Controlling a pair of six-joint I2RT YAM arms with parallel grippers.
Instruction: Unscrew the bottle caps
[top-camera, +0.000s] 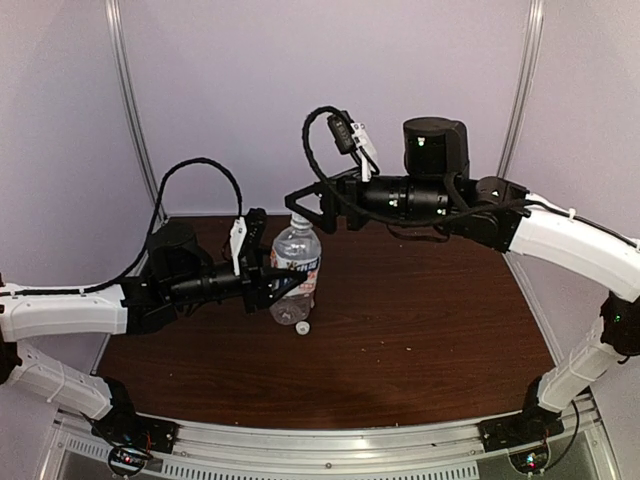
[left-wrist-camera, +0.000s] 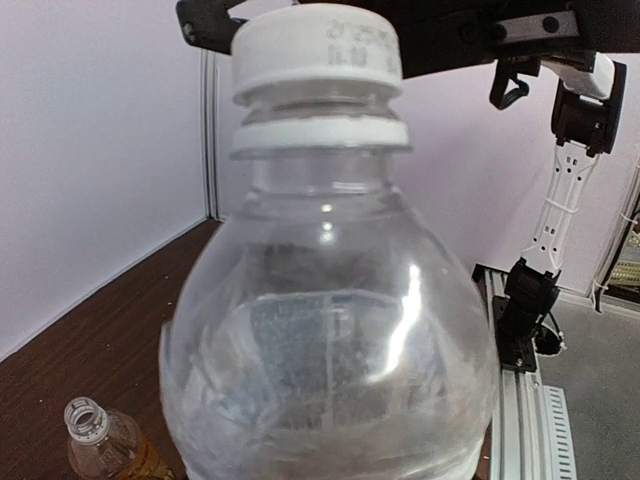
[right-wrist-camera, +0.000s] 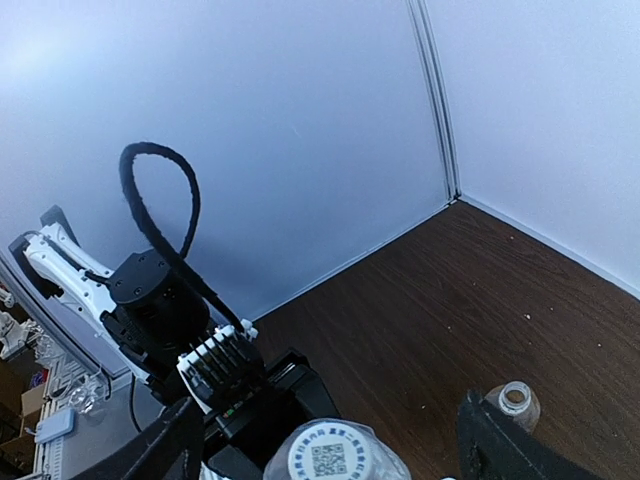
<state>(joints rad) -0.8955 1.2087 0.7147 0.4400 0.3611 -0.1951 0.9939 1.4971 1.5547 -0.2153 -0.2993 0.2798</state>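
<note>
The left gripper (top-camera: 288, 285) reaches in from the left of the clear bottle (top-camera: 297, 262) and is clamped on its lower body, 1 dark finger crossing the front of the label. The clear bottle is held upright above the brown table (top-camera: 430, 320), and it fills the left wrist view so fully that the fingers cannot be seen there.

Its screw cap (left-wrist-camera: 315, 50) is white, carries printed code on top, and is seated on the neck above the white collar ring. A 2nd, loose cap (top-camera: 302, 327) lies on the table below the clear bottle's base.

The amber bottle (left-wrist-camera: 105, 445) shows past the clear bottle in the left wrist view, neck open and uncapped. The right wrist view shows it to the right of the clear bottle's cap. The top view does not show it.

The right gripper (top-camera: 305, 207) reaches in from the right at the clear bottle's cap, spread wide. Its 2 fingers (right-wrist-camera: 495, 440) stand on either side of the cap, apart from it.
</note>
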